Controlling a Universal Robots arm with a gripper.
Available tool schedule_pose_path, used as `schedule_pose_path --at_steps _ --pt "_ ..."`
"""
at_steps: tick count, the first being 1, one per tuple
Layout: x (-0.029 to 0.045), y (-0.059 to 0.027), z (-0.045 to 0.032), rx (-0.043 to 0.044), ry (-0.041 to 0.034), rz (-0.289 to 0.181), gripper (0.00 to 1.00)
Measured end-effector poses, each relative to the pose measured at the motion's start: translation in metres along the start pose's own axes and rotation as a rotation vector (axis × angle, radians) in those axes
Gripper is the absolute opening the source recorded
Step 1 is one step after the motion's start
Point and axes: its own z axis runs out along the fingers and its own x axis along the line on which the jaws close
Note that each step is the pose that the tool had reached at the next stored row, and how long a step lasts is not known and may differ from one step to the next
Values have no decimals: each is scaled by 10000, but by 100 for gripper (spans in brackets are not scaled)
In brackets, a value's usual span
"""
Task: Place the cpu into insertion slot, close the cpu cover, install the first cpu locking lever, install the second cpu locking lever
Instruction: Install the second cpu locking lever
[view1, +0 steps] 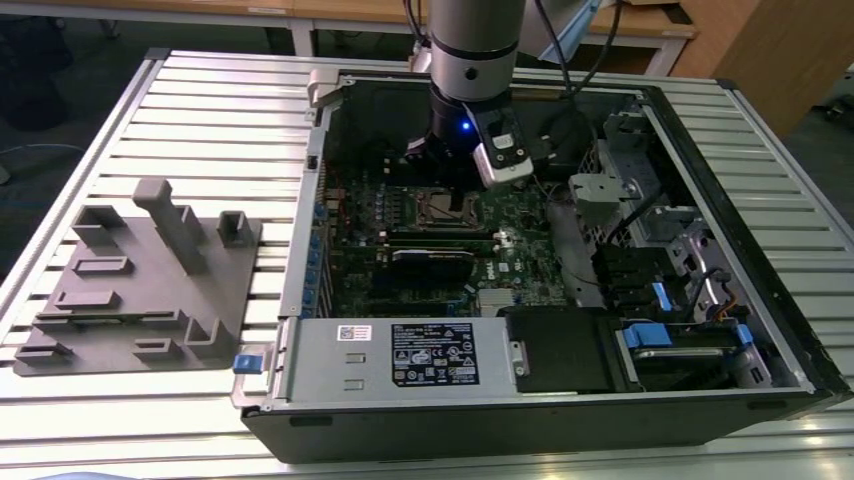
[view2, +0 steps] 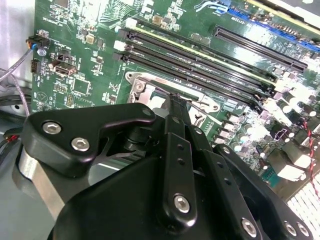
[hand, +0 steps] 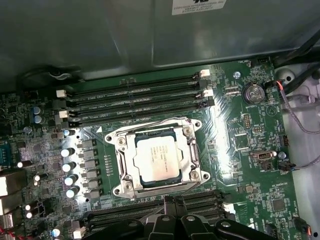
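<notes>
The cpu (hand: 157, 160), a square chip with a dull silver top, lies flat in the insertion slot (view1: 447, 208) on the green motherboard. The cpu cover (hand: 128, 156), a silver metal frame, lies down around it. A thin wire locking lever (hand: 150, 122) runs along one side of the frame. My gripper (hand: 172, 201) hangs just beside the socket's edge with its black fingers pressed together and nothing visible between them. In the second wrist view the narrow fingertips of the gripper (view2: 173, 100) end right at the socket's metal frame (view2: 142, 87). In the exterior view the gripper (view1: 454, 195) stands over the socket inside the open case.
Long black memory slots (hand: 135, 102) run on both sides of the socket. The case walls (view1: 320, 180) box in the board. A drive cage and cables (view1: 627, 200) stand at the exterior view's right, a power supply (view1: 400, 355) in front. A grey fixture (view1: 140, 280) lies on the table.
</notes>
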Motion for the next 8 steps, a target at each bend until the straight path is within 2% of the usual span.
schedule_pose_path --at_steps 8 --pt "0 0 6 1 1 0 11"
